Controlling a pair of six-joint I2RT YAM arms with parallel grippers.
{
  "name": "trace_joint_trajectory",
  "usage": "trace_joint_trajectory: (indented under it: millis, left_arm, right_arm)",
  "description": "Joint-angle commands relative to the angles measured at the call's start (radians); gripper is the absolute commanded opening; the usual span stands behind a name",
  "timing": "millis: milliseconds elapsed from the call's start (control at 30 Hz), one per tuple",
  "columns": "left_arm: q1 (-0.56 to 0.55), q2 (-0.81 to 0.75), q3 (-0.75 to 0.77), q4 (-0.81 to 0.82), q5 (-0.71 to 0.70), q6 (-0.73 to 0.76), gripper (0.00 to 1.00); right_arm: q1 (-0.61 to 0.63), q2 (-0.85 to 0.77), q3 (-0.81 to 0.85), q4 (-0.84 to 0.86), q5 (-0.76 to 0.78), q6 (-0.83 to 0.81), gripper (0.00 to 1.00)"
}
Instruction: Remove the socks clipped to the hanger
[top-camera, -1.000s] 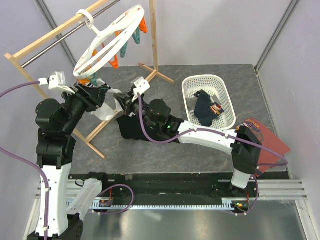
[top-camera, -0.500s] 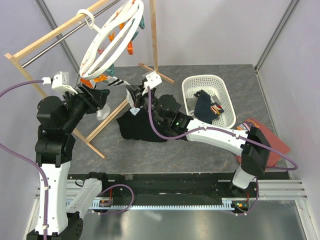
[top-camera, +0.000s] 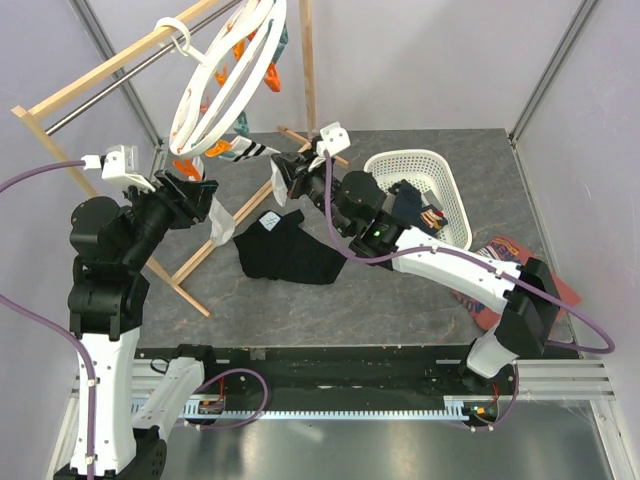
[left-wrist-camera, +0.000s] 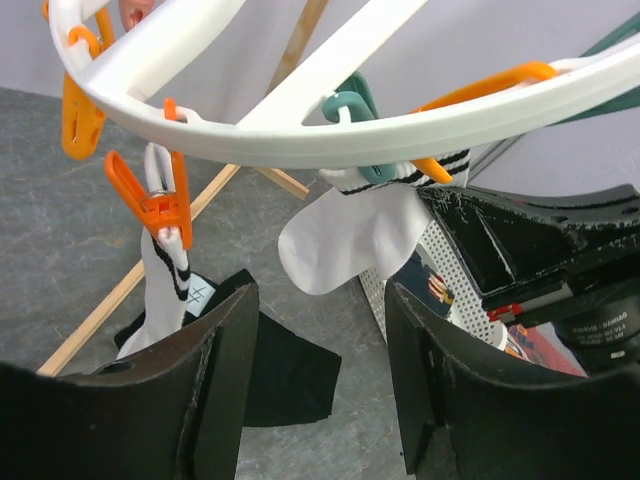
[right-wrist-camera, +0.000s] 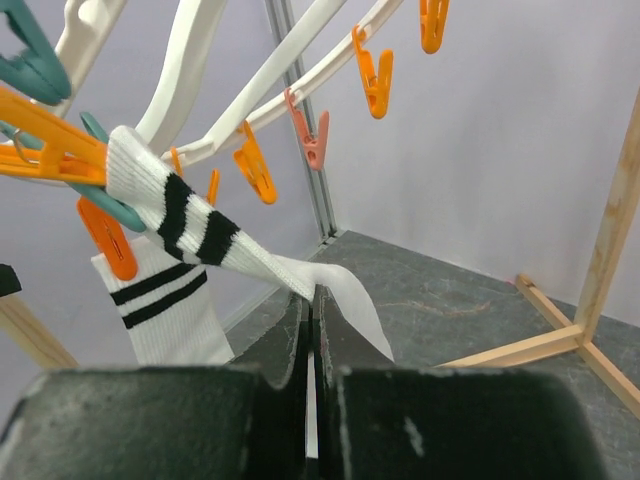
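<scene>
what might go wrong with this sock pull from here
1. The right gripper is shut on only a thin fold of the striped sock; it may slip out while the teal peg holds the cuff.
2. The hanger hangs steeply tilted; more pull might lift its hook off the rail.

The round white plastic hanger (left-wrist-camera: 300, 140) is smooth and glossy, with a sheen along its ring. Its orange peg (left-wrist-camera: 160, 205) and teal peg (left-wrist-camera: 350, 110) are the same slick plastic. The white sock with black stripes (right-wrist-camera: 185, 215) is matt knitted cloth, ribbed at the cuff. The pale wooden rail frame (top-camera: 308, 70) looks bare and unvarnished, and its grey rod (top-camera: 110, 92) is dull metal. The dark grey table (top-camera: 400, 310) is mottled and matt. The white perforated basket (top-camera: 405, 155) is plastic. The black garment (top-camera: 290, 255) is soft matt cloth. The left claw (left-wrist-camera: 318, 320) is matt black plastic.
</scene>
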Motion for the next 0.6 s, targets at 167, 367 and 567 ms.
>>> trace_joint_trajectory:
  millis: [167,367,567]
  left_arm:
    - [-0.002,-0.020,-0.007,0.098,0.044,0.000,0.56]
    - [-0.002,-0.049,-0.048,0.081,0.112,-0.043,0.54]
    - [-0.002,-0.106,-0.119,0.044,0.069,-0.006,0.56]
  right_arm:
    - [-0.032,-0.080,-0.037,-0.059,-0.283,0.062,0.00]
    - [-0.021,-0.081,-0.075,-0.025,-0.353,0.114,0.00]
    - [-0.012,-0.080,-0.099,0.059,-0.405,0.238,0.00]
